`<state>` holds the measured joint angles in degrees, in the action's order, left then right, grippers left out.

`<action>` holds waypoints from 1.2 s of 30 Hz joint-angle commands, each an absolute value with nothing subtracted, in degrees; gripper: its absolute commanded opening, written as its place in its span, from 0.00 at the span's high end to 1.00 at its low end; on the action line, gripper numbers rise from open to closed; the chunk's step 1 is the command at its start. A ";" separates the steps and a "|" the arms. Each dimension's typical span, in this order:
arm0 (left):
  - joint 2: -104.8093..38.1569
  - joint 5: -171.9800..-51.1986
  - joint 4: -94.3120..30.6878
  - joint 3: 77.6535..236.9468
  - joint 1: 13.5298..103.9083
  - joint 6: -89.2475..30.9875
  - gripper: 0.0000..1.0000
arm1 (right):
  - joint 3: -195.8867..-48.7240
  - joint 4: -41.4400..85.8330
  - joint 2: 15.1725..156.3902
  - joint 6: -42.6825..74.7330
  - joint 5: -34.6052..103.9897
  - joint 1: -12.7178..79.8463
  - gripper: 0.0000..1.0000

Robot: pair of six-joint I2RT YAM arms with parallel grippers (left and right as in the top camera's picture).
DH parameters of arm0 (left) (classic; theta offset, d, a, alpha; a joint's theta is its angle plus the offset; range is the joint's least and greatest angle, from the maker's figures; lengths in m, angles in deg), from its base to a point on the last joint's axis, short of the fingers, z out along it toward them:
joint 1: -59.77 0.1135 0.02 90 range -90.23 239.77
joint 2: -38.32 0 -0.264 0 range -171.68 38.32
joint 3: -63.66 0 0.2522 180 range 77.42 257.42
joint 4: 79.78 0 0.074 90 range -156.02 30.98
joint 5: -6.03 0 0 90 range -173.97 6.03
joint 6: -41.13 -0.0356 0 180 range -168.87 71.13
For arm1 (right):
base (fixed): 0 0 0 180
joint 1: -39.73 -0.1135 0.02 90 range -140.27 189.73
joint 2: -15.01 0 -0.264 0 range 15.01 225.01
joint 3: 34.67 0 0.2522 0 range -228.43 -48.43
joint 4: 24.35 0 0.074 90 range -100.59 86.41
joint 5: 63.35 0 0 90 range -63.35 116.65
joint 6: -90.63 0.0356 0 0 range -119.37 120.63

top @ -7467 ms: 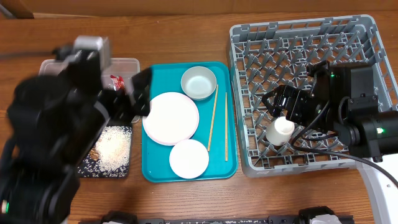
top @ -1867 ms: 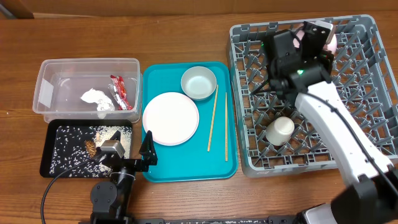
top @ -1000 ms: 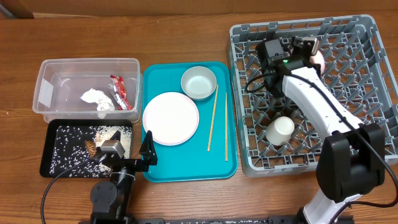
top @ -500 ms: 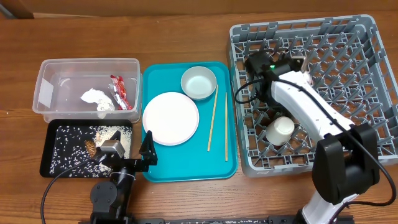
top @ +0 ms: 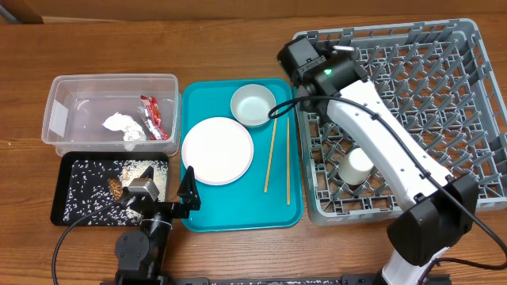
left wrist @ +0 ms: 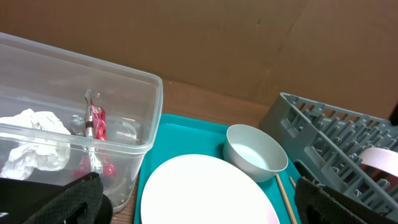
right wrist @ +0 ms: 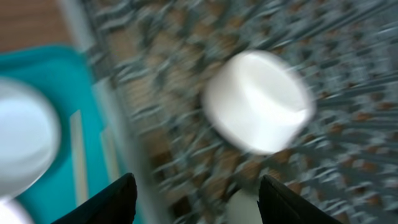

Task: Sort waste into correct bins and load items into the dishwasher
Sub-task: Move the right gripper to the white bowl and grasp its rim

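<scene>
The grey dish rack [top: 444, 87] holds a small white cup [top: 356, 166], also blurred in the right wrist view [right wrist: 258, 102]. My right gripper [top: 299, 63] is open and empty over the rack's left edge, next to the pale bowl [top: 253, 104]; its fingers [right wrist: 196, 199] are spread. The large white plate [top: 218, 150] and two chopsticks [top: 272, 154] lie on the teal tray [top: 238, 214]. The clear tub [top: 63, 91] holds the white napkin [top: 119, 123] and red wrapper [top: 150, 115]. The black tray [top: 59, 202] holds rice and brown bits [top: 119, 186]. My left gripper [top: 186, 194] is open. The small plate is hidden in the overhead view.
The left wrist view shows the tub [left wrist: 124, 74], the bowl [left wrist: 255, 152], the large plate [left wrist: 205, 193] and the rack's near wall [left wrist: 323, 137], with a pale rounded shape [left wrist: 379, 158] among its pegs. A cardboard wall [left wrist: 217, 43] stands behind the table.
My right arm has swung left across the rack from its back right to its left edge by the bowl. The small pale plate it carried no longer shows in the overhead view. The left arm has come down and is parked.
</scene>
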<state>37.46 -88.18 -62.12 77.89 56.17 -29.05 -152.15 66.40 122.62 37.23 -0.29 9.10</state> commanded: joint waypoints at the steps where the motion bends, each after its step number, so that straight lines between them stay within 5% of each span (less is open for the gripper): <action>1: 37.96 -87.85 -61.90 77.70 56.74 -28.07 0.00 | -150.82 63.47 121.97 34.17 20.52 6.80 0.39; 4: 37.96 -87.85 -61.90 77.70 56.74 -28.07 0.00 | -145.90 57.55 122.21 33.88 29.65 3.78 0.44; 15: 37.96 -87.85 -61.90 77.70 56.74 -28.07 0.00 | -127.26 35.17 122.51 39.63 30.20 1.21 0.49; 36: 37.96 -87.85 -61.90 77.70 56.74 -28.07 0.00 | -127.23 13.11 126.64 42.30 32.87 13.20 0.55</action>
<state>37.46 -88.18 -62.12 77.89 56.17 -29.05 -126.88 14.71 123.54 38.54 30.79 13.82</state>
